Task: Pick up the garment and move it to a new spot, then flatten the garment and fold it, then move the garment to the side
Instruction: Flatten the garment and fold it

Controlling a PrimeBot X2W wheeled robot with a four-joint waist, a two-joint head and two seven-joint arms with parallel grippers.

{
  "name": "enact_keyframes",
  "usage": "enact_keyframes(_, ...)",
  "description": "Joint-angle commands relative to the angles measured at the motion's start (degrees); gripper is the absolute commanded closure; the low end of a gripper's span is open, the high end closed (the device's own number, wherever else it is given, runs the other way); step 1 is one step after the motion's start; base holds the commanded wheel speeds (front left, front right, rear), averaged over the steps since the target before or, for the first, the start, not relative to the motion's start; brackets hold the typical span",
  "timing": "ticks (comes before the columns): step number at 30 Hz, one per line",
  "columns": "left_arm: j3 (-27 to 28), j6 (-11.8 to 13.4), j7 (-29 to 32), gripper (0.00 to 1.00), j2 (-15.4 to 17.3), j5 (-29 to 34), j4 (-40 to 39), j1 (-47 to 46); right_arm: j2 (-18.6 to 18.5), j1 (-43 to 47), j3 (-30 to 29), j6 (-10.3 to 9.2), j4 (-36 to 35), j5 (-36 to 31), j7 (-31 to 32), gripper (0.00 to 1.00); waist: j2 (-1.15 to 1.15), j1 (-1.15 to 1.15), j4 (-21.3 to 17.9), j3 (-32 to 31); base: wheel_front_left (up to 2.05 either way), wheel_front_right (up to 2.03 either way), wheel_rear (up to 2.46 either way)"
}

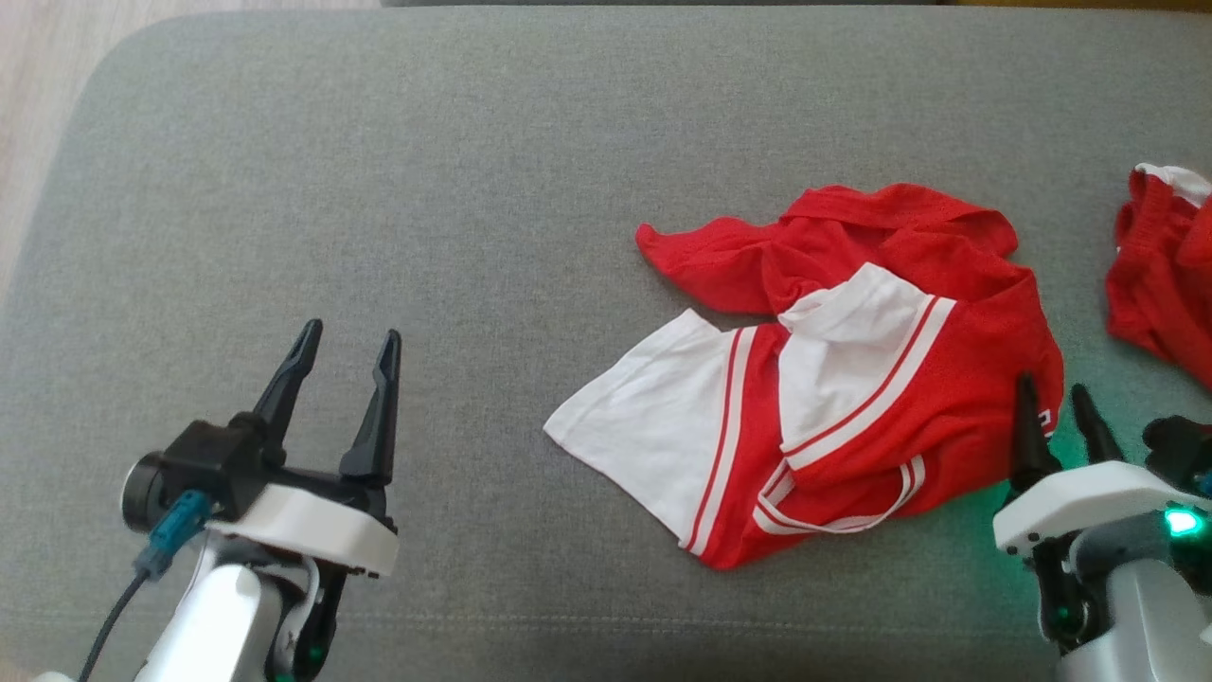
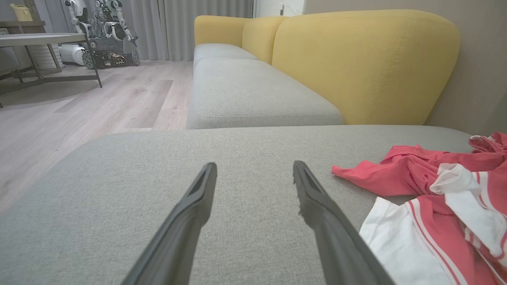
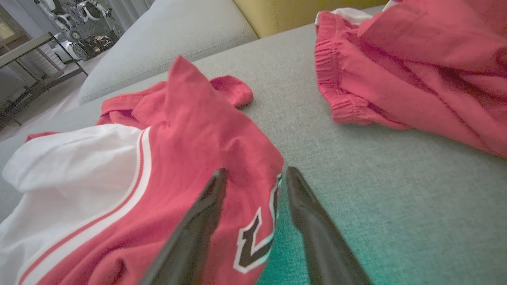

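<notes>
1. Grey seat cushion (image 1: 473,189); the largest item before you; it bears the garments in entries 3 and 4.
2. Yellow backrest (image 2: 356,59); in the left wrist view it stands along the cushion's far edge.
3. Garment (image 1: 852,379); a red jersey with white panels and striped trim; it lies crumpled on the right half of the cushion; one white panel spreads toward the middle, and a red flap reaches left at the far side; dark lettering with a pale outline shows at its right edge in the right wrist view.
4. Second red garment (image 1: 1160,275); bunched at the cushion's right edge; apart from the jersey, with bare cushion between them.
5. Left gripper (image 1: 351,332); at your lower left, over bare cushion; jaws wide, nothing between them; the garment lies well to its right, not touching.
6. Right gripper (image 1: 1051,385); at your lower right; jaws partly apart, clamping nothing that you can see; the garment's right edge falls at the gap; the left finger lies over red fabric beside the lettering; the right finger is over bare cushion tinted green by the gripper's light.
</notes>
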Motion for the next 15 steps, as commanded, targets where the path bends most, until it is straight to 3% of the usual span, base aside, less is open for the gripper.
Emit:
enact_keyframes(1,2.6,0.1,-0.7,0.00,1.1,0.4,-1.7,-2.1,-0.2,-0.7,1.7,-0.04,-2.2,0.2,-1.7,0.00,0.00,0.00,0.0,-0.2,0.00,0.00,0.00)
enact_keyframes(7,3.5,1.0,-0.7,0.00,0.9,0.2,-1.6,-0.1,-0.2,1.2,5.0,-0.04,-9.7,-1.8,-5.3,0.00,0.00,0.00,-0.3,-2.3,0.00,0.00,0.00)
enact_keyframes(15,4.0,2.2,-0.7,0.00,1.0,0.0,-1.8,3.7,-0.2,6.7,10.6,-0.04,-23.5,-7.0,-1.4,0.00,0.00,0.00,-0.7,-6.1,0.00,0.00,0.00)
